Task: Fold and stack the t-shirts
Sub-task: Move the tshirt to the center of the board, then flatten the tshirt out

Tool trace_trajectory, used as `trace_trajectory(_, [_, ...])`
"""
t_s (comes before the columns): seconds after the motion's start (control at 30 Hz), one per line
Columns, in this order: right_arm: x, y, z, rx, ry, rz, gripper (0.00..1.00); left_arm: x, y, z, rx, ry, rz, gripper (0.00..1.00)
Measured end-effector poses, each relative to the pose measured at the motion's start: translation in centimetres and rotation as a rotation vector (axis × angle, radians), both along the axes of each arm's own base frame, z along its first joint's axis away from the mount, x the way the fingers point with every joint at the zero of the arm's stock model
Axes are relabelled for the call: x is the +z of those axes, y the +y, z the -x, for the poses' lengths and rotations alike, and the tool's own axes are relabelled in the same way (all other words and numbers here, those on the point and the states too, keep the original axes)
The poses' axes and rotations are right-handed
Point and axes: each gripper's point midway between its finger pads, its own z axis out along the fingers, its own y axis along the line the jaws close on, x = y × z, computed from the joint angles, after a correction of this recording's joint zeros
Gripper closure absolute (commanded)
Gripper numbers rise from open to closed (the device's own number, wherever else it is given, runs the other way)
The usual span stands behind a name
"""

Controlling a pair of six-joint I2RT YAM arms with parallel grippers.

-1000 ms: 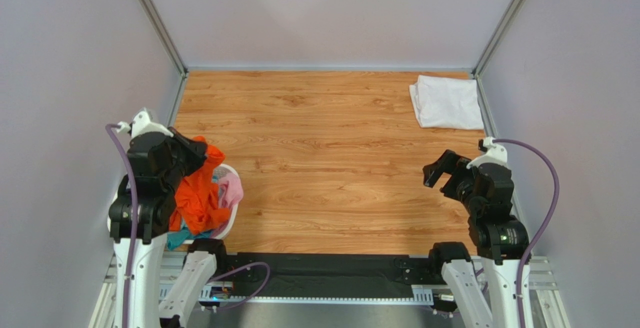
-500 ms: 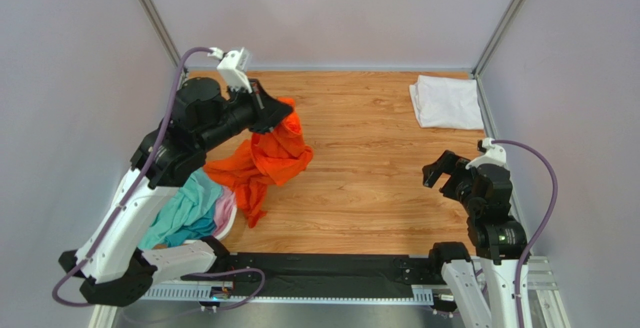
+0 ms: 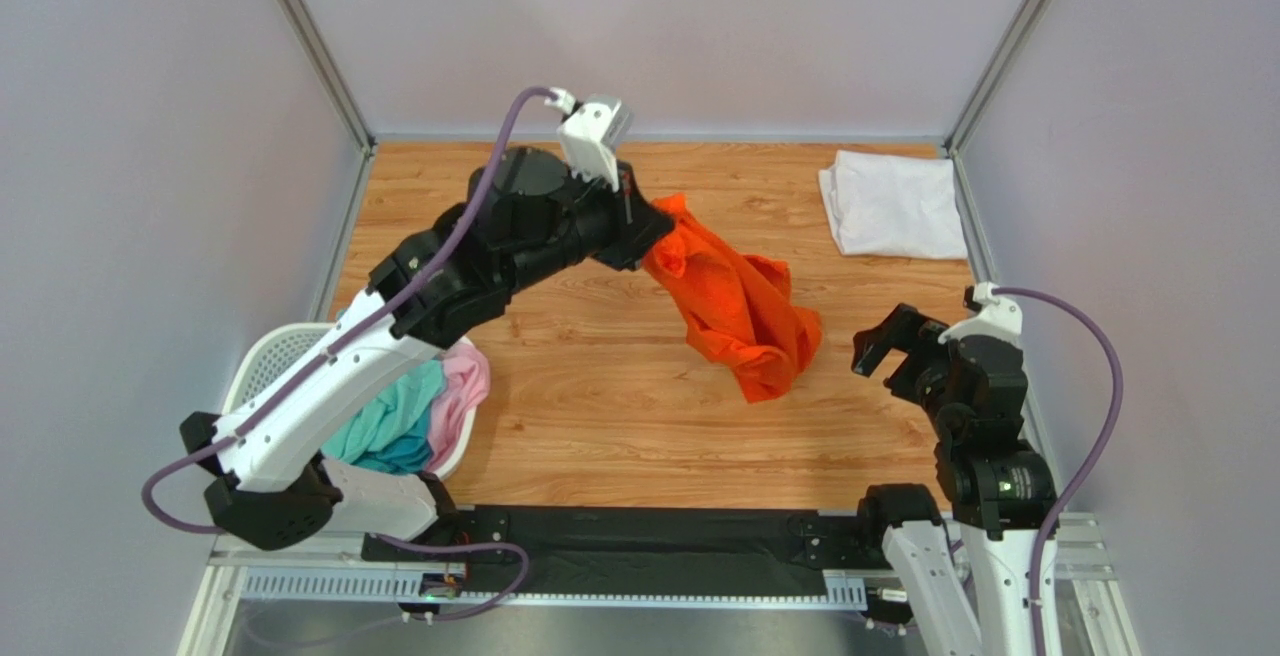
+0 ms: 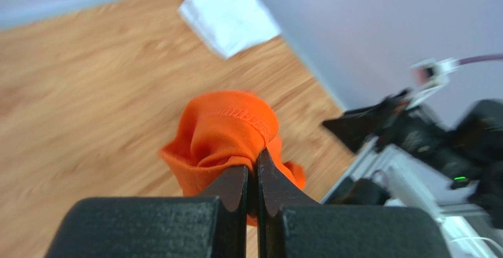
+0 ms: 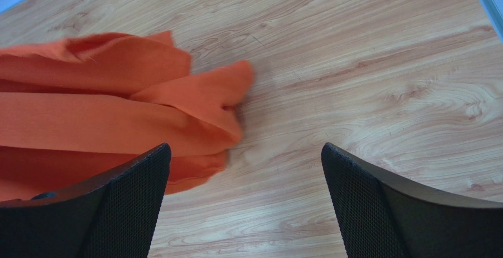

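My left gripper is shut on the bright orange t-shirt and holds it up over the middle of the table, the cloth trailing down to the right. The left wrist view shows the jaws pinching a bunched fold of the orange t-shirt. The white t-shirt lies folded at the far right corner; it also shows in the left wrist view. Teal and pink t-shirts lie in the basket. My right gripper is open and empty, and the orange t-shirt lies just left of it.
The white mesh laundry basket stands at the near left beside the left arm's base. Grey walls close in the wooden table on three sides.
My left arm has swung to the right, carrying the orange t-shirt from the basket to above the middle of the table. The right arm has barely moved.
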Motion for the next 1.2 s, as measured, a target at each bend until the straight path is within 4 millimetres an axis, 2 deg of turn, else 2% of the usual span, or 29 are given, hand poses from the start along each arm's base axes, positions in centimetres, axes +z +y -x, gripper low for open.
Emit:
trace_trajectory(0.13, [0.0, 0.0, 0.0, 0.002, -0.001, -0.001, 0.0, -9.5, 5.2, -0.2, 0.203, 0.111, -0.137, 1.0])
trace_trajectory(0.17, [0.0, 0.1, 0.0, 0.004, 0.0, -0.002, 0.0, -12.8, 7.2, 0.1, 0.264, 0.162, -0.184, 1.0])
trace_trajectory(0.23, [-0.1, 0.2, 0.0, 0.011, 0.003, -0.006, 0.0, -17.9, 10.5, 0.6, 0.367, 0.238, -0.232, 1.0])
trace_trajectory(0.27, [-0.1, 0.3, 0.0, 0.013, 0.007, -0.007, 0.0, -21.5, 12.8, 1.3, 0.432, 0.291, -0.262, 1.0])
trace_trajectory(0.3, [-0.2, 0.3, -0.1, 0.016, 0.014, -0.01, 0.0, -22.6, 13.7, 1.4, 0.458, 0.308, -0.277, 1.0])
trace_trajectory(0.37, [-0.6, 1.0, -0.3, 0.046, 0.039, -0.027, 0.0, -26.6, 16.4, 2.6, 0.537, 0.373, -0.315, 1.0])
trace_trajectory(0.43, [-1.3, 1.7, -0.6, 0.079, 0.08, -0.053, 0.0, -29.1, 17.9, 3.6, 0.578, 0.41, -0.331, 1.0])
trace_trajectory(0.5, [-2.4, 2.5, -1.2, 0.11, 0.136, -0.079, 0.0, -30.7, 19.0, 4.2, 0.618, 0.434, -0.333, 1.0])
trace_trajectory(0.6, [-5.1, 4.1, -1.8, 0.157, 0.24, -0.11, 0.0, -31.9, 19.9, 4.4, 0.668, 0.457, -0.323, 1.0])
trace_trajectory(0.73, [-9.7, 7.5, -0.8, 0.247, 0.387, -0.091, 0.01, -32.6, 20.6, 4.4, 0.713, 0.478, -0.312, 1.0])
trace_trajectory(0.8, [-11.2, 8.8, -0.5, 0.265, 0.432, -0.071, 0.04, -32.5, 20.7, 4.4, 0.726, 0.481, -0.303, 1.0])
trace_trajectory(0.87, [-12.1, 9.0, -0.8, 0.226, 0.449, -0.07, 0.05, -32.4, 20.8, 4.4, 0.733, 0.485, -0.289, 1.0])
trace_trajectory(0.93, [-12.6, 8.5, -1.9, 0.138, 0.443, -0.076, 0.04, -32.5, 20.8, 4.5, 0.736, 0.489, -0.275, 1.0])
trace_trajectory(1.2, [-12.7, 8.2, -6.3, -0.052, 0.348, -0.143, 0.07, -33.0, 21.2, 5.3, 0.734, 0.503, -0.246, 1.0])
